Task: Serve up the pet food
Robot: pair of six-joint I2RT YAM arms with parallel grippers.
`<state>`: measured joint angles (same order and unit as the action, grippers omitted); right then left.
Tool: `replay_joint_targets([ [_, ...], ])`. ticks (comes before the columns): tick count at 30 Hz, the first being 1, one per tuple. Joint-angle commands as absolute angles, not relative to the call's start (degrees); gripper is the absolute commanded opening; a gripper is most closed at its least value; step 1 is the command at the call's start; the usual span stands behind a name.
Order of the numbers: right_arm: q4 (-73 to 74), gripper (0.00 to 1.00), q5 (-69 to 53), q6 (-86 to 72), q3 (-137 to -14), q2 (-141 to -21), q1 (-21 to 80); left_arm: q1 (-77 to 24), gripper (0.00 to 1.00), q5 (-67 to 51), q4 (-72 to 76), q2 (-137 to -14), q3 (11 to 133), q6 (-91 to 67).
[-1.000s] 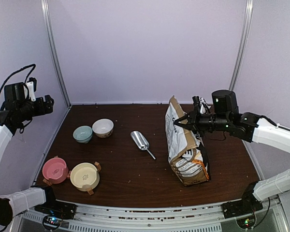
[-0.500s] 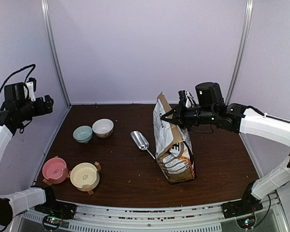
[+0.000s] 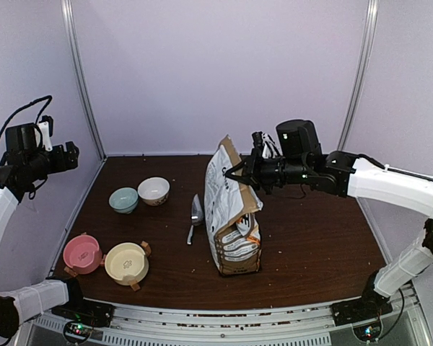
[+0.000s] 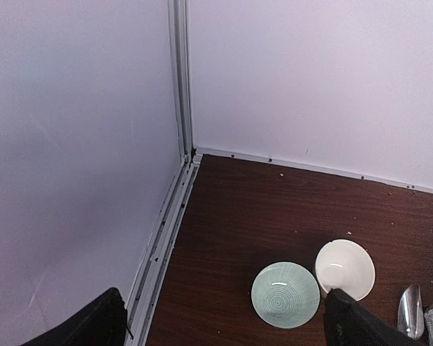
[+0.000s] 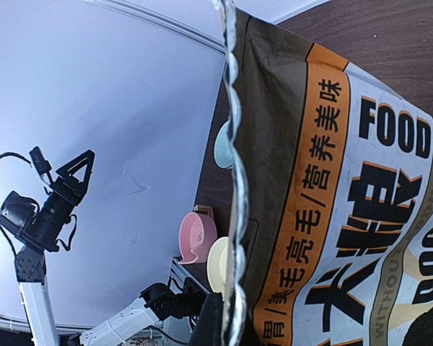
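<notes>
The pet food is hidden inside the orange, black and white printed bag [image 3: 234, 216], which stands upright mid-table. My right gripper [image 3: 247, 173] is shut on the bag's crimped top edge, seen close in the right wrist view [image 5: 227, 324], where the bag [image 5: 332, 216] fills the right side. A metal scoop [image 3: 195, 214] lies just left of the bag, touching or nearly touching it. My left gripper [image 3: 73, 155] is open and empty, held high at the far left; the left wrist view shows its fingers [image 4: 94, 328] spread wide above the table.
A teal bowl [image 3: 123, 200] and a cream bowl [image 3: 154, 190] sit at back left, also in the left wrist view [image 4: 285, 295] [image 4: 345, 268]. A pink dish [image 3: 82, 253] and a yellow dish [image 3: 126, 263] sit front left. Walls enclose the table.
My right gripper has moved left, dragging the bag with it. The bag has pushed the scoop left and turned it. The left arm has not moved.
</notes>
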<state>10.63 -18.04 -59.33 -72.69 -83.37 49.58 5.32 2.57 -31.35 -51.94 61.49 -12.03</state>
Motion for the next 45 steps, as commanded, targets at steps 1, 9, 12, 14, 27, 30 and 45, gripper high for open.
replay_joint_targets([
  [1,-7.83,0.00,-12.32,-59.88,-73.06,-74.64,48.68,5.84,0.98,2.90,-28.65,-51.17,61.34,-11.78],
  [9,4.58,0.00,-3.51,-56.68,-69.02,-69.81,47.99,6.33,0.98,1.59,-28.09,-51.27,61.00,-13.16],
  [12,7.70,0.00,-1.83,-55.58,-68.78,-68.93,47.68,7.51,0.98,0.00,-27.10,-50.99,60.26,-14.15],
  [14,9.19,0.00,-1.21,-54.94,-69.15,-68.97,47.65,8.57,0.98,-1.91,-25.86,-50.84,59.57,-14.83],
  [27,17.23,0.72,0.87,-42.72,-73.74,-66.42,47.35,9.44,0.98,-5.75,-29.48,-57.14,62.27,-16.50],
  [30,22.52,0.85,2.88,-40.37,-73.73,-64.43,46.60,9.28,0.98,-7.65,-27.14,-55.74,60.35,-15.46],
  [45,25.88,0.58,-14.24,-38.56,-67.85,-62.07,47.49,-35.53,0.94,5.88,-21.29,-57.81,65.29,-20.97],
])
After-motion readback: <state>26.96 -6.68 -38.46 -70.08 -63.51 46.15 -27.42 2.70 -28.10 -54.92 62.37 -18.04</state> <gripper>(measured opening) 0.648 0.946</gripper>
